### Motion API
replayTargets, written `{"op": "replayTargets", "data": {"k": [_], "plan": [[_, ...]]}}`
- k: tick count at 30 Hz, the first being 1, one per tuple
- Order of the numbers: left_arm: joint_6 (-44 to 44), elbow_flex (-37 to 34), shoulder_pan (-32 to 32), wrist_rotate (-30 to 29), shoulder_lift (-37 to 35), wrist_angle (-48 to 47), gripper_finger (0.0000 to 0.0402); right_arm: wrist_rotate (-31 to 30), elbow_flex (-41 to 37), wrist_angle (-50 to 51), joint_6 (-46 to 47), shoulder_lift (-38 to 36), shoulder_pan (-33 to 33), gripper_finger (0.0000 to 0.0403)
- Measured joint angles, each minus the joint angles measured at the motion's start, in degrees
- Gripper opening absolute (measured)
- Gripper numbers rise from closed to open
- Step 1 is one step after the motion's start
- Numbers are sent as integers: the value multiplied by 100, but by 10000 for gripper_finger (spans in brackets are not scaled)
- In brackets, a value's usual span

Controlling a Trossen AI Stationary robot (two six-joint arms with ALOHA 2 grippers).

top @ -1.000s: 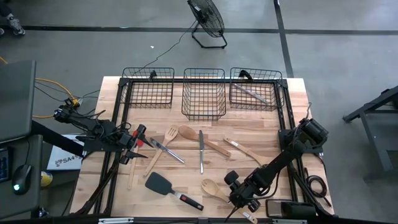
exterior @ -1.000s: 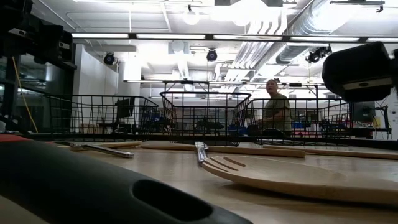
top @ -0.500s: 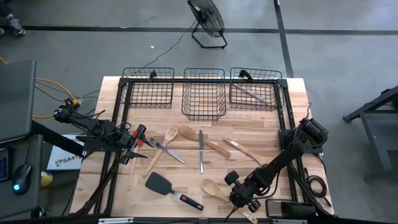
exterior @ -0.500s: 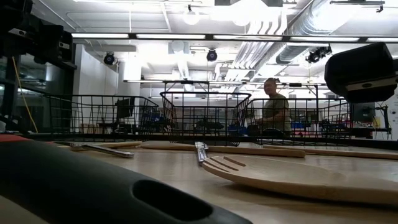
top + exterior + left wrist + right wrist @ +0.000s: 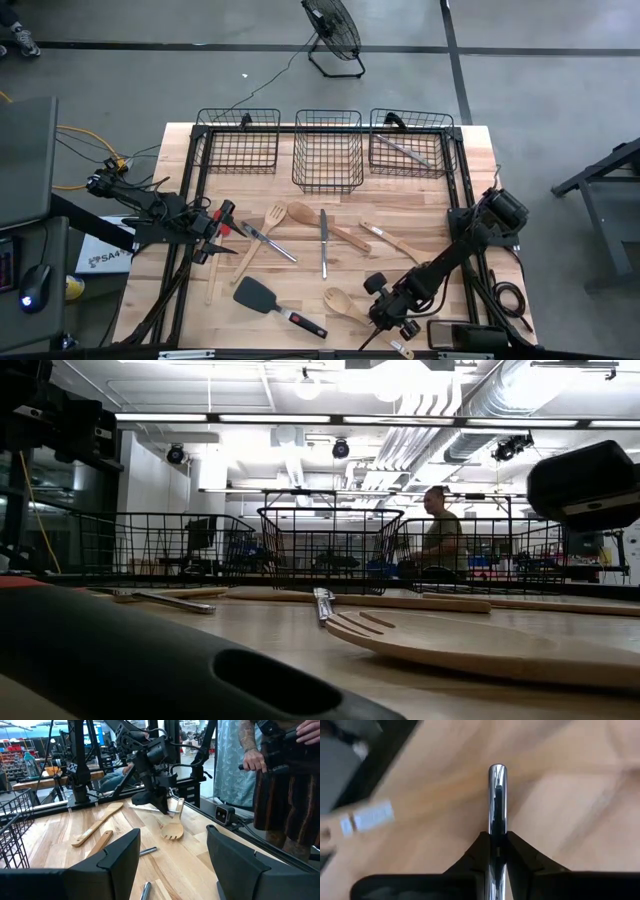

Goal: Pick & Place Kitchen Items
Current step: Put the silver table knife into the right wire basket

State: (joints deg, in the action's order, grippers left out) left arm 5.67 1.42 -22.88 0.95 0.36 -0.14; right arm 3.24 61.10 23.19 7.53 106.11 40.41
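Kitchen items lie across the wooden table [image 5: 420,205]: a wooden fork [image 5: 262,235], wooden spoons [image 5: 312,221] [image 5: 388,240], a slotted wooden spoon [image 5: 343,300], a silver knife [image 5: 323,242], another silver piece [image 5: 268,243] and a black turner [image 5: 260,293]. A silver utensil [image 5: 405,150] lies in the right basket. My right gripper [image 5: 392,322] is near the table's near edge, just right of the middle, shut on a silver metal utensil [image 5: 497,795]. My left gripper [image 5: 224,228] hovers at the table's left, open [image 5: 172,865], over a red-headed spatula [image 5: 213,214]. My right gripper pinches the silver utensil's slim handle [image 5: 496,827] between its two fingers [image 5: 520,855]. The handle runs lengthwise between them and its rounded end [image 5: 497,771] sticks out past the fingertips. The fingers come down at a slant from above. I cannot tell whether the utensil touches the table.
Three black wire baskets [image 5: 327,150] stand in a row along the far edge. A black frame [image 5: 196,190] runs along the table's sides. A small pale piece [image 5: 401,349] lies at the near edge by the right gripper. People stand beyond the table [image 5: 280,780] [image 5: 440,540].
My right arm has shifted slightly toward the table's right, and has shut on the silver utensil. The items on the table have stayed where they were.
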Motion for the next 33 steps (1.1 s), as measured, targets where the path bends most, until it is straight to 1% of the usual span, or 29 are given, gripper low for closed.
{"op": "replayTargets", "data": {"k": [4, 10, 13, 18, 23, 26, 29, 33], "plan": [[0, -1, 0, 0, -1, 0, 227, -5, -10, 145, 24, -253, -109, 32], [1, 1, 1, 0, -1, 0, 227, -43, -5, 411, 184, -822, -411, 32], [0, -1, 1, 0, 0, 0, 227, -206, -5, 567, 234, -1155, -593, 32], [2, 1, 1, 0, -2, 0, 227, -652, 2, 869, 487, -1701, -1001, 32], [2, -1, 1, 0, -2, 0, 227, -1437, 9, 1180, 541, -2167, -1450, 32], [0, 1, -1, 0, -2, 0, 227, -1962, 13, 1403, 635, -2348, -1740, 32], [0, 0, 0, 0, -1, 0, 227, -2402, 12, 1408, 635, -2459, -2045, 32], [0, 1, -1, 0, -2, 0, 227, -2667, 12, 1394, 625, -2608, -2544, 32]]}}
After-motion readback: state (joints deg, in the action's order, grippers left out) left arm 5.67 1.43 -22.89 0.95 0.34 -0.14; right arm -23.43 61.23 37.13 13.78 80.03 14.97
